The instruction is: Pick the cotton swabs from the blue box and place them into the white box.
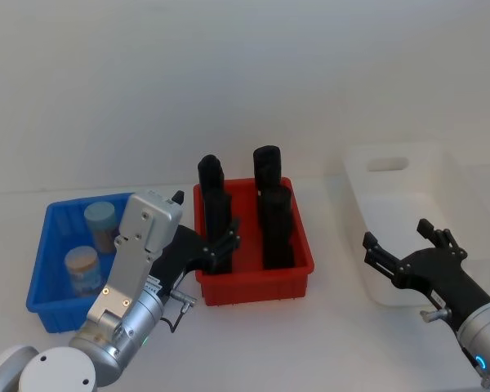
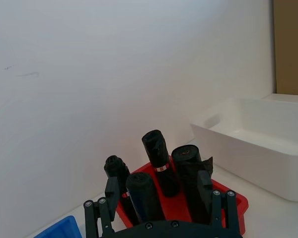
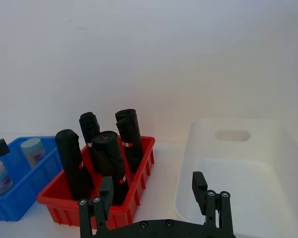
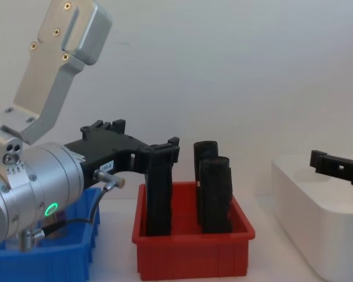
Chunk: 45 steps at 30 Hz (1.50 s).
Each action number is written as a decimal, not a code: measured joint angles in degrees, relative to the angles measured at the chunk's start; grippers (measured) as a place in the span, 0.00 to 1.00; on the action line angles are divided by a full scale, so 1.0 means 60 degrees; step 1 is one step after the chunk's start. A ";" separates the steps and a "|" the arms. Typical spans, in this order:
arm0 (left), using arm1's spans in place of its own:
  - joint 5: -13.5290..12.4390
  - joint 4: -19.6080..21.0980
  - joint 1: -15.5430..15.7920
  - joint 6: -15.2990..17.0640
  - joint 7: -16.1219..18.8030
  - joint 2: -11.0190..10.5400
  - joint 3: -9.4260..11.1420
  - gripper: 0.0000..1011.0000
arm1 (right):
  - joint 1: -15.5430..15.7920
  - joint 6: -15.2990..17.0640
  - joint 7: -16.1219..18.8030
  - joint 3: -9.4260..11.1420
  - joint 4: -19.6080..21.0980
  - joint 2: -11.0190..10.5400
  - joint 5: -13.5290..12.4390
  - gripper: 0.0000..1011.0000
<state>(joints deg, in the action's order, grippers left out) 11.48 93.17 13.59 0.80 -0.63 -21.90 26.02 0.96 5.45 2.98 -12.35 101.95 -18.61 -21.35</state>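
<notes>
Two tubs of cotton swabs point(image 1: 100, 222) are seen upright in the blue box point(image 1: 61, 314), at the table's point(image 1: 335, 343) left; none is gripped yet. The left gripper point(image 2: 158, 188) is held w/ fingers wide and empty by the red bin's point(image 1: 253, 286) near-left corner, i.e. beside the blue box, not over it, prob. poised for a reach to the swabs. The right gripper point(image 3: 153, 184), fingers also wide and empty, is parked at the white box's point(image 1: 441, 175) near side.

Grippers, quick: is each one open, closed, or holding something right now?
Left gripper: open, holding nothing, by the red bin.
Right gripper: open, holding nothing, by the white box.
</notes>
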 joint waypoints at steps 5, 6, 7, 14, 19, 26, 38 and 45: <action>0.0000 0.0000 0.0000 0.0000 0.0000 0.0001 0.0000 0.99 | 0.0000 0.0000 0.0001 0.0000 0.0000 -0.0001 -0.0001 0.99; 0.0000 0.0000 0.0000 0.0000 0.0000 0.0001 0.0000 0.99 | 0.0000 0.0000 0.0001 0.0000 0.0000 0.0000 0.0000 0.99; 0.0000 0.0000 0.0000 0.0000 0.0000 0.0001 0.0000 0.99 | 0.0000 0.0000 0.0001 0.0000 0.0000 -0.0001 0.0000 0.99; 0.0000 0.0000 0.0000 0.0000 0.0000 0.0001 0.0000 0.99 | 0.0000 0.0000 0.0000 0.0000 0.0000 -0.0001 0.0000 0.99; 0.0000 0.0000 0.0000 0.0000 0.0000 0.0001 0.0000 0.99 | 0.0000 0.0001 0.0000 0.0000 0.0000 -0.0001 0.0000 0.99; 0.0000 0.0000 0.0000 0.0000 0.0000 0.0001 0.0000 0.99 | 0.0000 0.0001 0.0001 0.0000 0.0000 0.0000 -0.0001 0.99; 0.0006 -0.0066 0.0031 0.0010 -0.0033 0.0009 -0.0034 0.99 | 0.0000 0.0000 0.0000 0.0000 0.0000 -0.0001 0.0000 0.99; 0.0059 -0.0154 0.0072 0.0060 -0.0052 0.0013 -0.0116 0.99 | 0.0000 0.0000 0.0000 0.0000 0.0000 -0.0001 0.0000 0.99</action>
<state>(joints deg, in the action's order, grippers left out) 11.83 92.25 14.02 1.15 -0.94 -21.82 25.33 0.96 5.45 2.98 -12.35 101.96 -18.61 -21.35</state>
